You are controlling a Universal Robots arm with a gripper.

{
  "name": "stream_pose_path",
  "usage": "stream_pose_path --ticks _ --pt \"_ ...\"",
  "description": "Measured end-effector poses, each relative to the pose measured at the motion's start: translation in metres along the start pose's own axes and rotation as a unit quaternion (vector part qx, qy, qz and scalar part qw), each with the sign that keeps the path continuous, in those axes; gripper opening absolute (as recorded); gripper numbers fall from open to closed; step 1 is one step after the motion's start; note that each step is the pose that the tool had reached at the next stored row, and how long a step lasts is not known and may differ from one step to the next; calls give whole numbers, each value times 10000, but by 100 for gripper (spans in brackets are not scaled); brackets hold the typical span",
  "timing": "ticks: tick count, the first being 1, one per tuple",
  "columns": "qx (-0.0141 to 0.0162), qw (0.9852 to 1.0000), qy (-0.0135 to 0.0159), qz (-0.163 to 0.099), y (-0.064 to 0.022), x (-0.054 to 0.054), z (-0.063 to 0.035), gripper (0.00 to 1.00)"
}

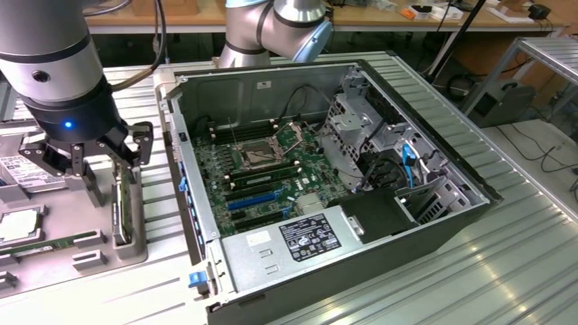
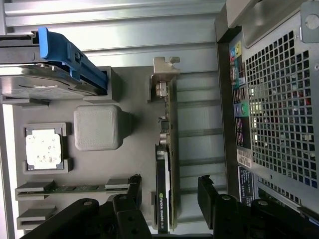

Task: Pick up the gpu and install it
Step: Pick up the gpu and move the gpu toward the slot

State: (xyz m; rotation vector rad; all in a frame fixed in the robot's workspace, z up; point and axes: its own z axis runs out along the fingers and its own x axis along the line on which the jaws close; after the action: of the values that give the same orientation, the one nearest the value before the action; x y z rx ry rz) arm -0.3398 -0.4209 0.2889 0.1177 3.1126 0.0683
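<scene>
The gpu point(image 2: 164, 199) stands on its long edge in a slot of the grey parts tray point(image 2: 129, 159), its silver bracket point(image 2: 164, 74) at the end away from me. In the exterior view the gpu point(image 1: 118, 215) is a thin dark card at the exterior view's left, beside the computer case. My gripper point(image 2: 169, 199) hangs just above it and is open, with one black finger point(image 2: 130, 195) on each side of the card and a gap to both faces. From the exterior view the gripper point(image 1: 107, 169) sits directly over the card's upper end.
The open computer case point(image 1: 343, 169) lies on the metal table, motherboard point(image 1: 262, 176) and blue slots point(image 1: 257, 200) exposed; its perforated rear panel point(image 2: 279, 99) is close beside the tray. The tray also holds a hard drive in a blue caddy point(image 2: 50, 74), a processor point(image 2: 44, 149), a memory stick point(image 2: 75, 188) and a grey block point(image 2: 97, 127).
</scene>
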Motion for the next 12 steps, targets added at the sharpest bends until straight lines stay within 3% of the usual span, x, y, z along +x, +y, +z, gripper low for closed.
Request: stream_pose_path --ticks 12 --pt "-1 10000 0 0 -7 1 52 57"
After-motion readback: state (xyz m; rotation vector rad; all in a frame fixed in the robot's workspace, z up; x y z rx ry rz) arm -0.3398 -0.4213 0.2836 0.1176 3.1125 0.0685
